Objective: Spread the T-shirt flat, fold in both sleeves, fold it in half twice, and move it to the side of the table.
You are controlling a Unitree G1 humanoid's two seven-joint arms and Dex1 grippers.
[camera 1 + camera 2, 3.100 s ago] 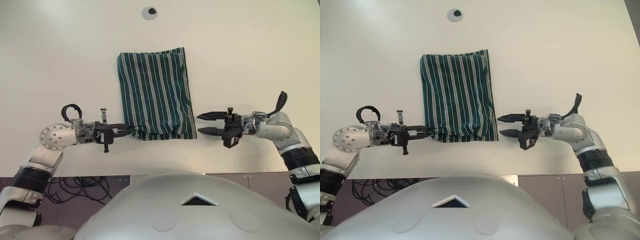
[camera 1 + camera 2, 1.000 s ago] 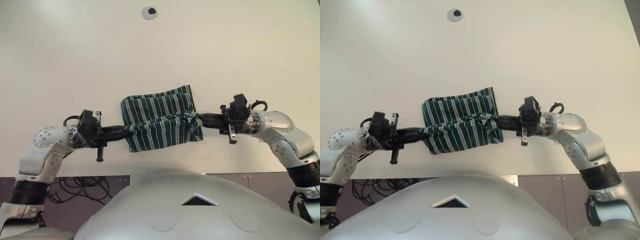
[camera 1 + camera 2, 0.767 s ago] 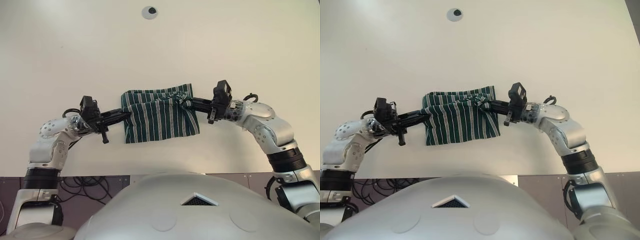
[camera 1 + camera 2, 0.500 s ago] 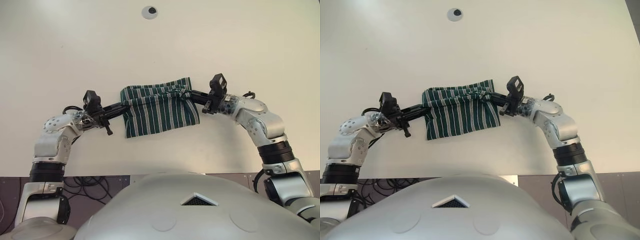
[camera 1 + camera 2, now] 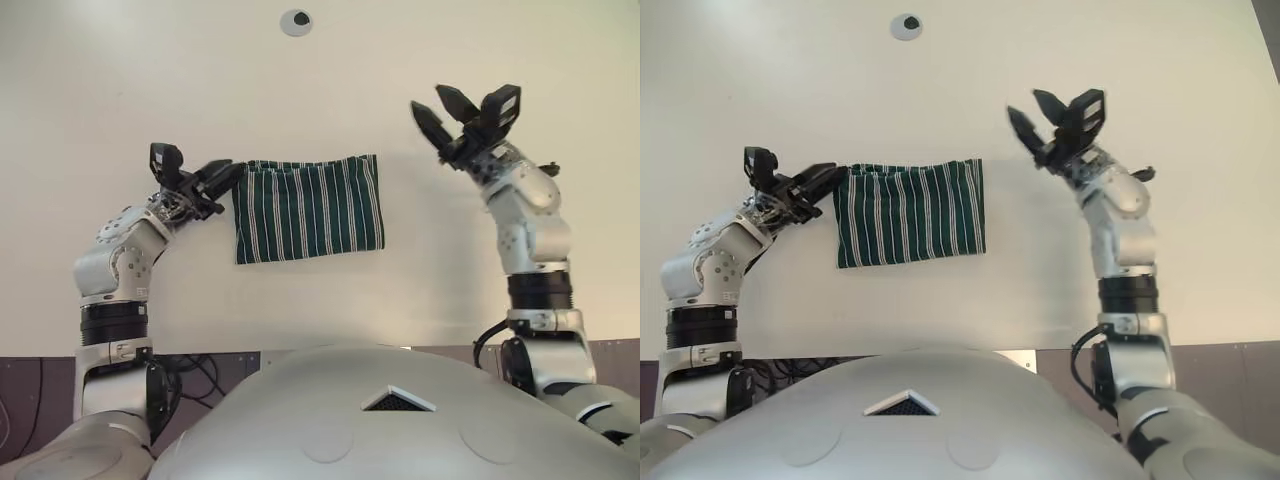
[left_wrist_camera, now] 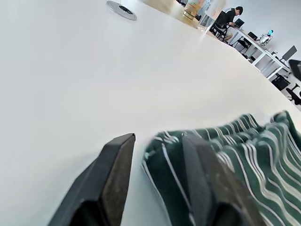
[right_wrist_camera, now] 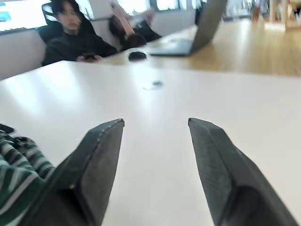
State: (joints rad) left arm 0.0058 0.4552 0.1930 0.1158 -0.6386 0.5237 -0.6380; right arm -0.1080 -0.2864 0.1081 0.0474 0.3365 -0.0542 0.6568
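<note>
While left fingers [image 6: 115, 174] stand apart, touching T-shirt [image 5: 308, 207]

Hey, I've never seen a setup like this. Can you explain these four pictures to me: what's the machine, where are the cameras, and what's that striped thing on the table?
It is a humanoid robot with two arms, each ending in two-fingered jaws. The two wide pictures come from a pair of cameras in its head, looking down over its arms at a white table. The other two come from cameras on its wrists, looking out along the fingers. On the table lies a green striped T-shirt, folded into a rectangle, and farther off a small round disc. Nothing is held. The left jaws stand open at the shirt's corner, and the right jaws stand open too, apart from the shirt, off to its right.
</note>
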